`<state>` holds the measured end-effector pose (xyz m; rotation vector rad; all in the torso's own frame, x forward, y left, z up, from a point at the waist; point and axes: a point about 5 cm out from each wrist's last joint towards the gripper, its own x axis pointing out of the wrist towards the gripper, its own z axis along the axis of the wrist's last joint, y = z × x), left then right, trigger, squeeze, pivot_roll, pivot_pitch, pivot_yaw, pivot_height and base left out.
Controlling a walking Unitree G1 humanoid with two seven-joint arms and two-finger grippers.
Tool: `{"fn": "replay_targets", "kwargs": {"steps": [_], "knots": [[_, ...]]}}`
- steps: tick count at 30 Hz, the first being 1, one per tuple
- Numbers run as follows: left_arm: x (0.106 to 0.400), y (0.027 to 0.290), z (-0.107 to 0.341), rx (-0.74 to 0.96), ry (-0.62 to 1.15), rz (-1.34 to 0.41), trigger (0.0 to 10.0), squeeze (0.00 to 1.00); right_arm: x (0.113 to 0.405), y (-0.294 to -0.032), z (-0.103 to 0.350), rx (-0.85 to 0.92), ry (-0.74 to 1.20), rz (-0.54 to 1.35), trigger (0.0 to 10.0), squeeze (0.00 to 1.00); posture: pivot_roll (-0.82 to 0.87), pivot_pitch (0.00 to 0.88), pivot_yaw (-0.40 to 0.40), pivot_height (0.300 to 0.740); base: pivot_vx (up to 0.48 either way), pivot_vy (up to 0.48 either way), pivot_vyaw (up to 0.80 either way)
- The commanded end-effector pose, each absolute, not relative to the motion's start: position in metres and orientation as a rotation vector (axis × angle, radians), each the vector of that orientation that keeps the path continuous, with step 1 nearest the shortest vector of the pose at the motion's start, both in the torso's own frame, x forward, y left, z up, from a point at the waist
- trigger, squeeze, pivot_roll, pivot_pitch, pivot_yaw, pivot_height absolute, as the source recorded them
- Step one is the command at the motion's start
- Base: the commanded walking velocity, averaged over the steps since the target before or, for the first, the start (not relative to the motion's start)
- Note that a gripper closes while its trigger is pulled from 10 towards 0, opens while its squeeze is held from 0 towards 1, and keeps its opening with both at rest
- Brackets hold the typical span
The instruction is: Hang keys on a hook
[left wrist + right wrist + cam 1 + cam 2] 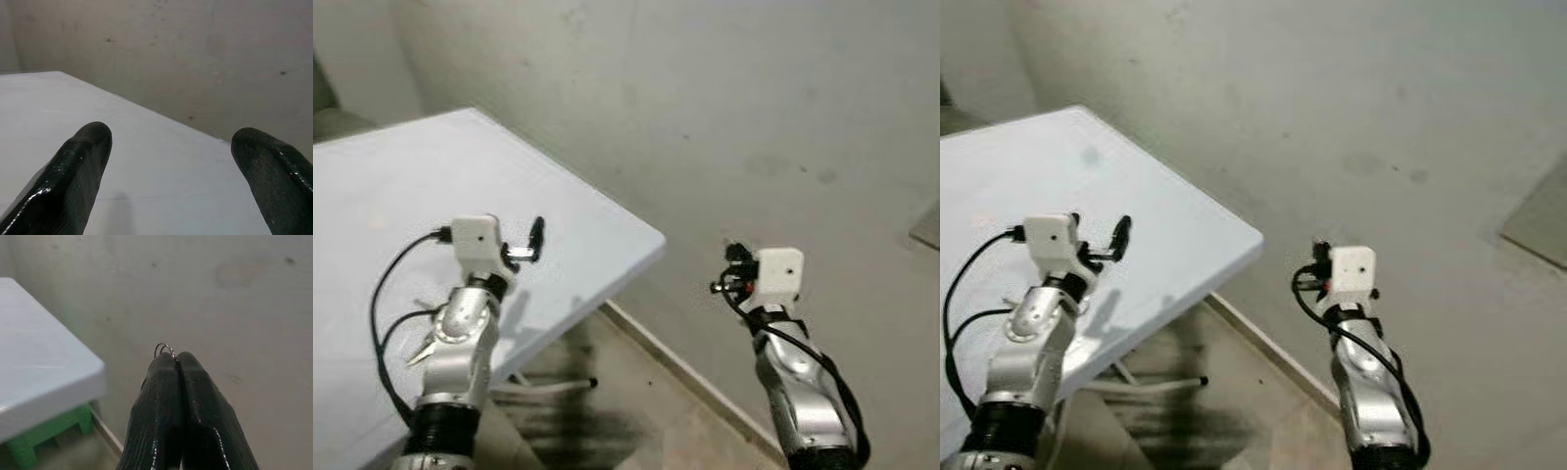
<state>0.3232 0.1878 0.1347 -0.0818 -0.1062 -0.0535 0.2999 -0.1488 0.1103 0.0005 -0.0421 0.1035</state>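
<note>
Right gripper [176,357] was clamped tight on the key ring [165,349], of which we saw just a thin wire loop poking past the fingertips; the keys themselves were hidden. We judged the pinch at the ring left the loop free to slip over a hook. We held it toward the bare wall [754,117], off the white table [411,196]. Left gripper [168,142] hovered above the tabletop, fingers spread wide, empty.
</note>
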Motion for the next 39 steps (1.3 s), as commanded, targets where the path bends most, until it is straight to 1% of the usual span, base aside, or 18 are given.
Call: {"fn": "replay_targets", "kwargs": {"steps": [1,8,14,39], "knots": [[0.3247,0.1793,0.139,-0.13,-0.121,-0.072,10.0,0.0,0.2998,-0.1585,0.1141,-0.016,-0.051,0.071,10.0,0.0,-0.04,0.0,-0.031,0.74,0.0,0.0,-0.68],[0.3261,0.1805,0.1377,-0.08,-0.105,-0.052,10.0,0.0,0.3002,-0.1598,0.1142,-0.018,-0.048,0.065,10.0,0.0,-0.03,0.0,-0.035,0.74,0.0,0.0,-0.67],[0.3265,0.1799,0.1378,-0.099,-0.104,-0.05,10.0,0.0,0.3015,-0.1599,0.1156,-0.017,-0.05,0.062,10.0,0.0,-0.03,0.0,-0.037,0.74,0.0,0.0,-0.66],[0.33,0.1748,0.1408,-0.085,-0.105,-0.079,10.0,0.0,0.3031,-0.1594,0.1173,-0.003,-0.057,0.044,10.0,0.0,-0.04,0.0,-0.026,0.74,0.0,0.0,-0.66]]}}
